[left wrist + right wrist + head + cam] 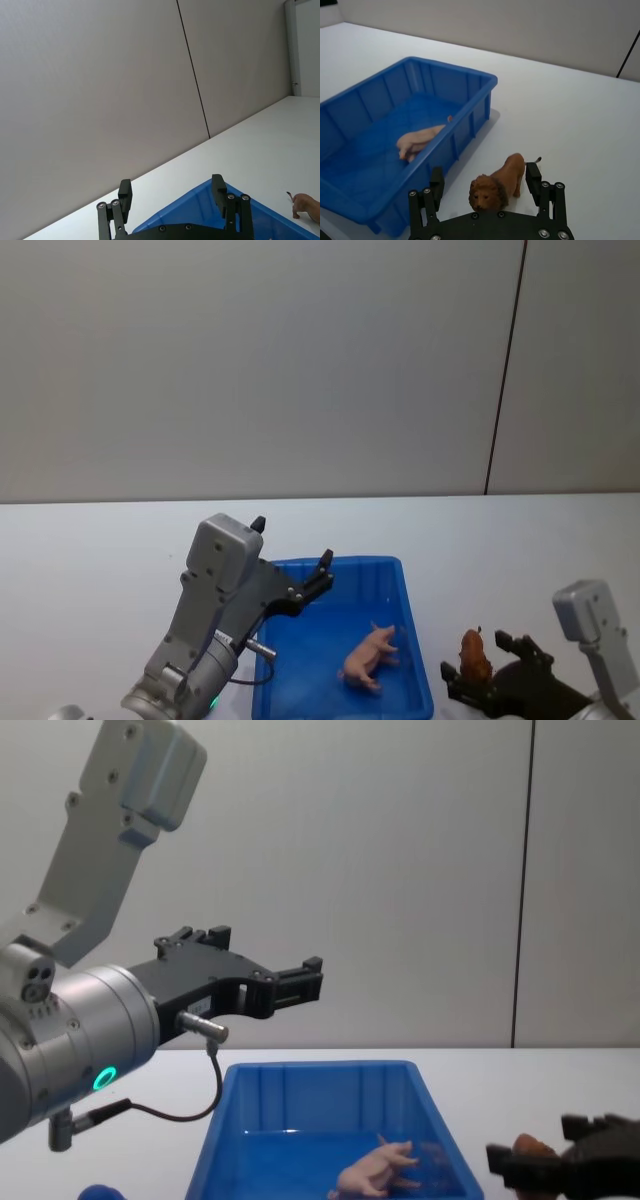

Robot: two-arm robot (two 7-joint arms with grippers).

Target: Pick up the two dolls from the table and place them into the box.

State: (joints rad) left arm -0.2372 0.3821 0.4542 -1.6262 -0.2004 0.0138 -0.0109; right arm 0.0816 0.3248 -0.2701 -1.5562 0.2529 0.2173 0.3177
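Grasp on the second doll: the lion (497,182) (shaggy mane, hard brown plastic) is straddled by the spread right gripper (485,172) on the white table (570,110), beside the right wall of the ribbed blue bin (345,561). The smooth pink pig (372,655) lies inside. Next, clamping and lifting are needed. The left gripper (171,182) is held agape above the bin.

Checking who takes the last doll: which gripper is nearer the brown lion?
Right. The right gripper straddles the lion with open fingers; the left gripper hangs open above the box, farther away.
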